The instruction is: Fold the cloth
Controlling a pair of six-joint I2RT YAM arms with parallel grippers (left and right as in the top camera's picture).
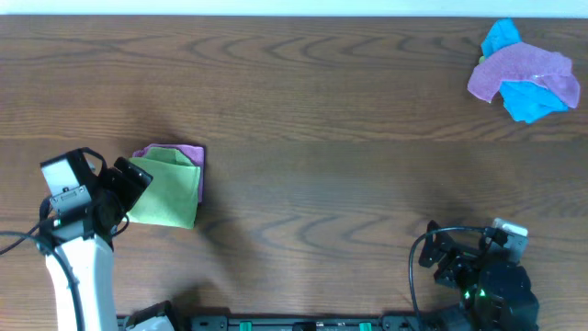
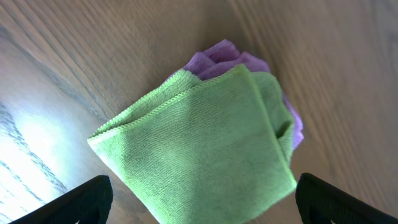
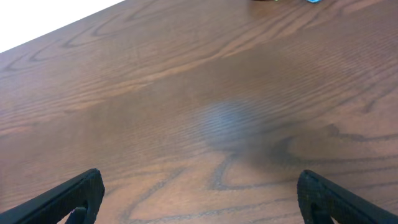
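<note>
The lime-green cloth (image 1: pixel 167 189) lies folded into a small square at the left of the table, on top of a folded purple cloth (image 1: pixel 191 156) whose edges show at its top and right. In the left wrist view the green cloth (image 2: pixel 205 149) fills the middle, with the purple cloth (image 2: pixel 221 56) peeking out behind. My left gripper (image 1: pixel 131 184) is open, its fingers spread on either side of the cloth's near edge (image 2: pixel 199 208), holding nothing. My right gripper (image 1: pixel 441 257) is open and empty over bare table at the front right (image 3: pixel 199 199).
A crumpled pile of purple cloth (image 1: pixel 525 72) and bright blue cloth (image 1: pixel 533 99) lies at the far right corner. The wooden table (image 1: pixel 322 138) stretches between the two arms. A black rail runs along the front edge.
</note>
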